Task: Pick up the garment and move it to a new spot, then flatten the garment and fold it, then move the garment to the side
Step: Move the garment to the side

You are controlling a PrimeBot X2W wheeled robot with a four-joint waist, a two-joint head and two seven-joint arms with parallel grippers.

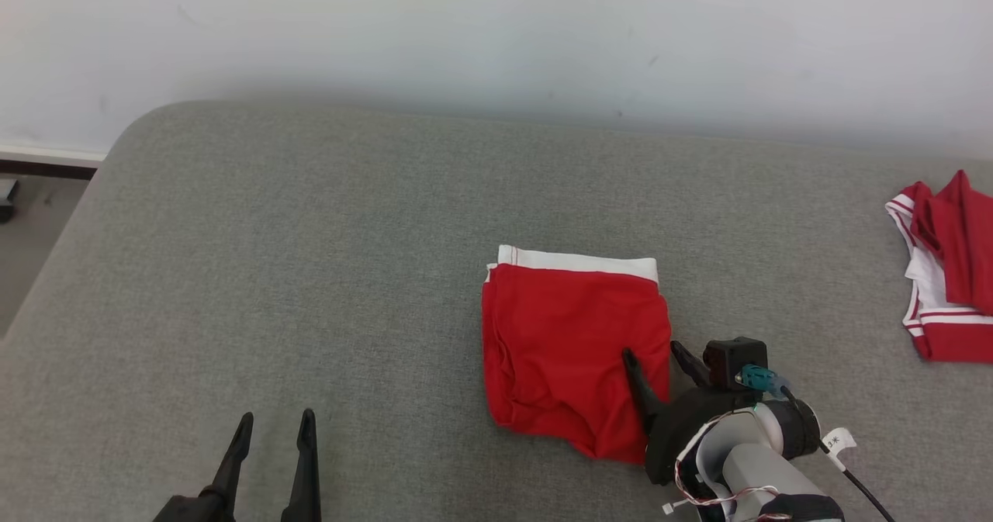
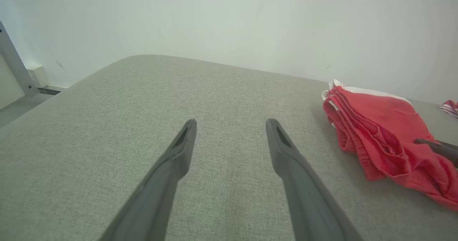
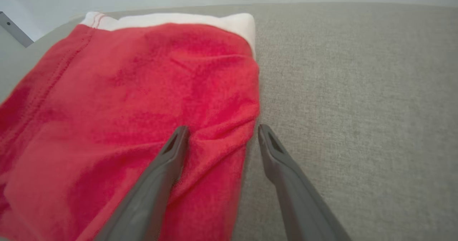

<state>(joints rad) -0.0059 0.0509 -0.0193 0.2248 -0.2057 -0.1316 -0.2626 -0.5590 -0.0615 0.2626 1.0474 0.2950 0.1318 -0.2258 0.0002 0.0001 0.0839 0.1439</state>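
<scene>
Spread right jaws straddle garment (image 3: 125, 90) edge on grey cushion (image 3: 357, 90); white wall (image 1: 465, 25).

Left tool (image 1: 277, 416), right tool (image 1: 651, 349): both spread wide.

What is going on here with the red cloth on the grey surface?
A two-armed robot is working on a folded red garment that lies on a grey padded surface. Its right gripper is open at the garment's right edge, one finger over the cloth and one beside it, gripping nothing. The left gripper is open over bare surface. Another red-and-white garment lies far right.
</scene>
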